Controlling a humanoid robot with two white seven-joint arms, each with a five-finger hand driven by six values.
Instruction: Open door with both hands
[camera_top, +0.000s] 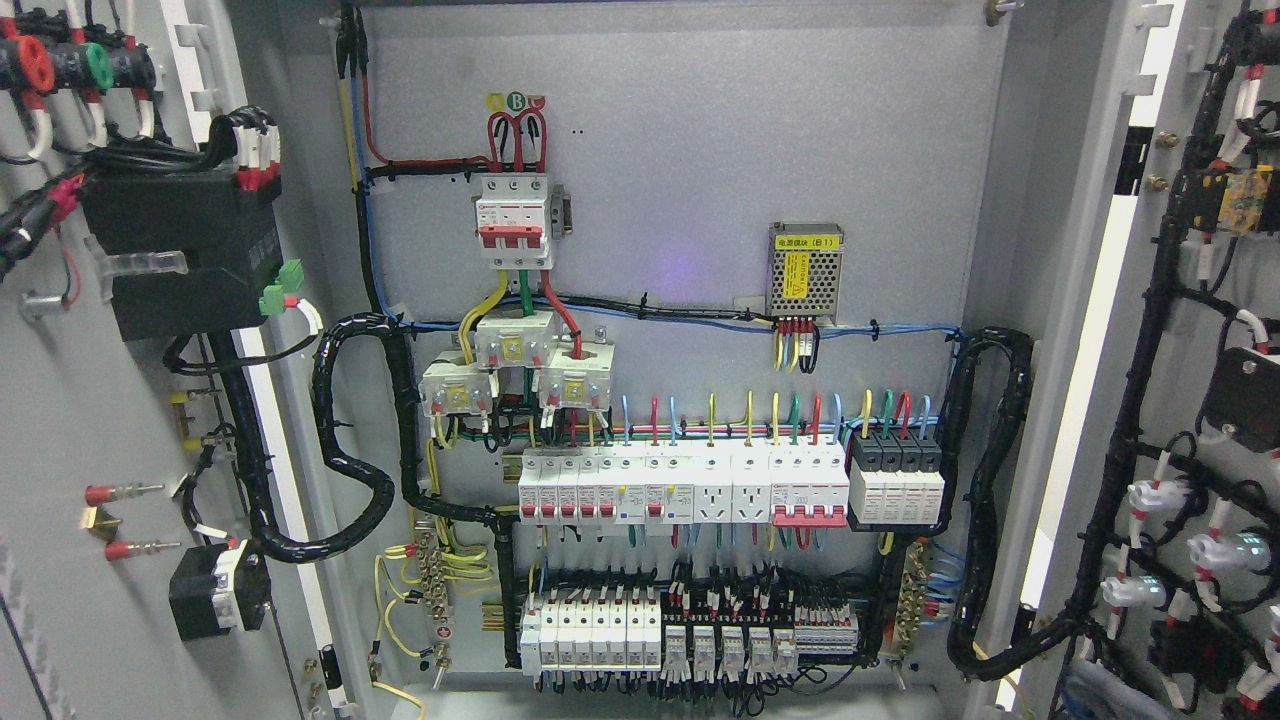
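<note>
At far left & right, both grey metal cabinet doors (70, 450) (1200, 400) stand swung wide open, black wiring looms on inner faces. Between: grey backplate w/ white breaker rows (680, 485). Robot hands out of shot, state can't tell.

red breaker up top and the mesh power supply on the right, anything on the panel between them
In the head view, the backplate between the red breaker and the mesh power supply is bare grey metal.

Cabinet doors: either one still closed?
No. The left door and the right door both stand swung open, their wired inner faces showing beside the exposed breaker panel.
</note>
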